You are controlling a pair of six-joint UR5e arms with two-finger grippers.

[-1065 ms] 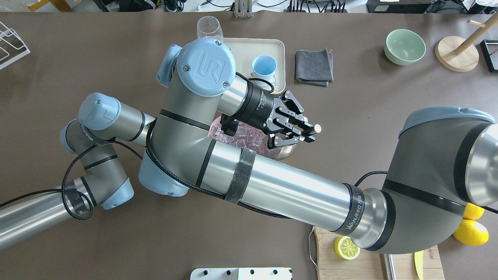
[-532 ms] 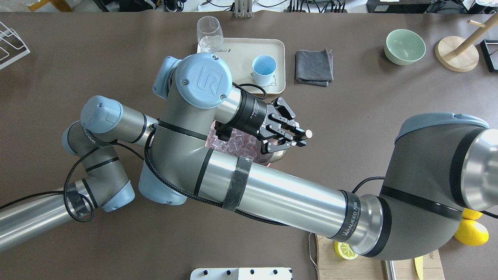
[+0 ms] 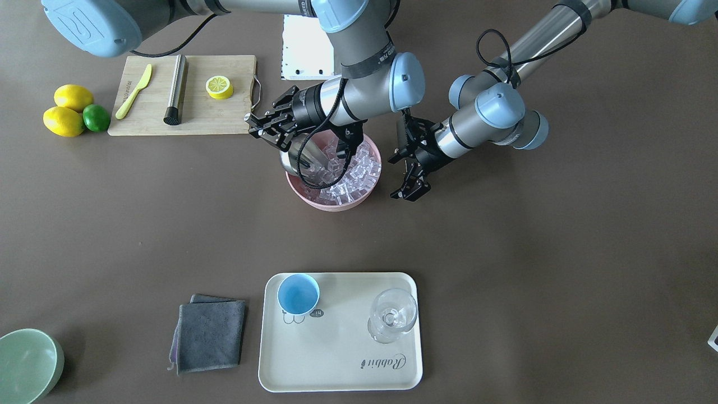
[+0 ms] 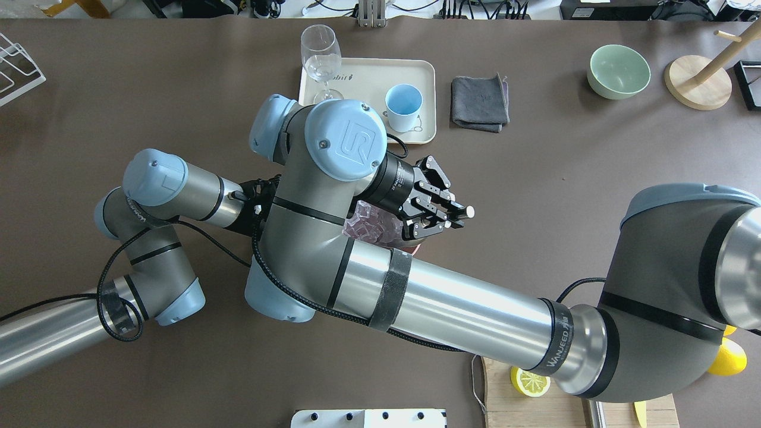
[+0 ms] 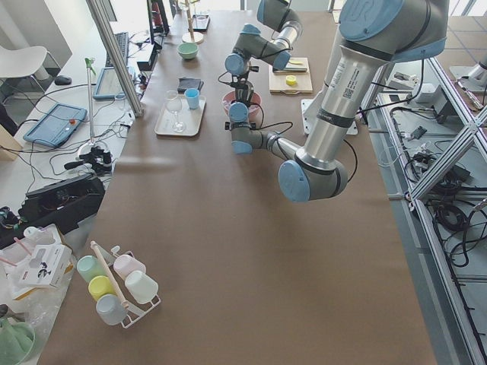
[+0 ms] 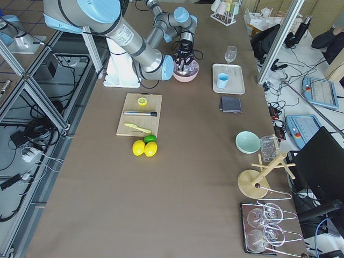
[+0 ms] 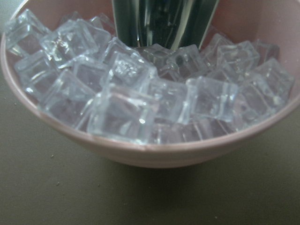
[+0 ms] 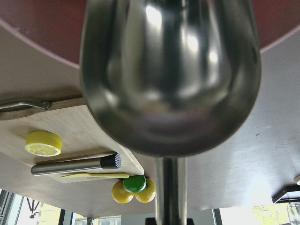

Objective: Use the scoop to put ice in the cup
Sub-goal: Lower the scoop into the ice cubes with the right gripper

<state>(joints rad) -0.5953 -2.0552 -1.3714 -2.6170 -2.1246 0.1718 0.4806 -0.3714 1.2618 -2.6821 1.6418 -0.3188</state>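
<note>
**Scoop at the ice bowl, cup on the tray**

In the front-facing view the right gripper (image 3: 262,128) sits above centre, fingers clamped on the rod handle of the scoop (image 3: 293,158); the steel trough tips down over the left rim of the pink bowl (image 3: 336,205), its mouth among the ice (image 3: 349,173); the left wrist camera shows the clear cubes (image 7: 140,93) heaped to the rim (image 7: 154,152), with the scoop's steel (image 7: 164,21) standing in them at the top of the frame; the right wrist camera is filled by the rounded trough (image 8: 171,70), and whether any cube lies inside cannot be told.

The left gripper (image 3: 413,192) hangs just beside the bowl's right side, fingers apart and holding nothing, not touching the bowl.

The cup (image 3: 298,293) stands upright in the upper left corner of the beige tray (image 3: 336,365), lower centre of the frame and well apart from the bowl; its blue inside shows no cube; a clear stemmed glass (image 3: 392,320) stands on the tray's right part; a folded grey cloth (image 3: 210,334) lies just left of the tray; a pale green bowl (image 3: 25,365) is cut by the lower left corner.

At upper left a wooden board (image 3: 213,115) carries a steel cylinder (image 3: 176,88), a lemon half (image 3: 219,87) and a yellow knife (image 3: 134,90).
</note>
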